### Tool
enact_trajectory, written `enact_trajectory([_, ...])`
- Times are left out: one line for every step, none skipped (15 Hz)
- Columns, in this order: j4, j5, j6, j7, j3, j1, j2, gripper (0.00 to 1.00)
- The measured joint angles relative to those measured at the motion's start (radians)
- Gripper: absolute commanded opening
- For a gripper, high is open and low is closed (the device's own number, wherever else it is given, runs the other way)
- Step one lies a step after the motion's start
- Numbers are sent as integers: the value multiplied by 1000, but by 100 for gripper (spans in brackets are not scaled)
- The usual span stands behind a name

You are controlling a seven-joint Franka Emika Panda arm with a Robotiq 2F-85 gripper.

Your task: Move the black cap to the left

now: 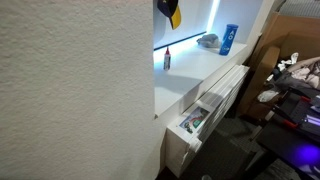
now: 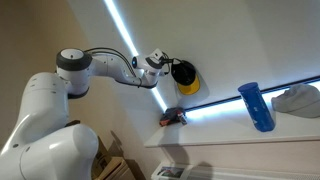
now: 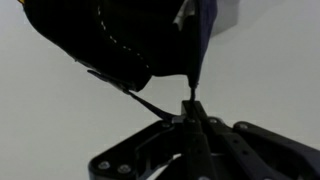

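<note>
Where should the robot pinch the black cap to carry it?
Probably its thin, floppy edge. The black cap is soft, and its rounded body looks too bulky for the fingers, but a flat fold fits between them. In an exterior view the gripper comes in from the side and is shut on such a fold, with the cap hanging beside it.

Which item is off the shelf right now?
The black cap: held up in the jaws, while the blue box, grey-blue lump and small dark item sit on the shelf.

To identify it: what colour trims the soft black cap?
Bright yellow; the soft black cap shows it best in an exterior view.
</note>
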Motion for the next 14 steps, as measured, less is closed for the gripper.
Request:
enact_trajectory([16,45,-4,-7,-40,62,29,0])
enact_trajectory([31,83,-5,-9,-71,115,58,0])
enact_trajectory([45,116,-6,-9,-97,164,87,0])
enact_trajectory([59,145,-6,-9,-116,203,113,0])
enact_trajectory([74,171,-6,-9,-129,236,138,0])
enact_trajectory([88,189,-6,-7,-133,260,156,0])
enact_trajectory([102,241,-6,-38,-113,269,163,0])
enact_trajectory([117,302,-6,-97,-74,267,162,0])
enact_trajectory([130,302,-6,-103,-40,261,158,0])
enact_trajectory([143,303,-6,-114,13,245,145,0])
enact_trajectory([154,273,-6,-120,79,219,125,0])
enact_trajectory([157,219,-6,-106,142,189,101,0])
enact_trajectory([156,173,-7,-104,201,157,80,0])
enact_trajectory([150,130,-7,-103,256,124,61,0])
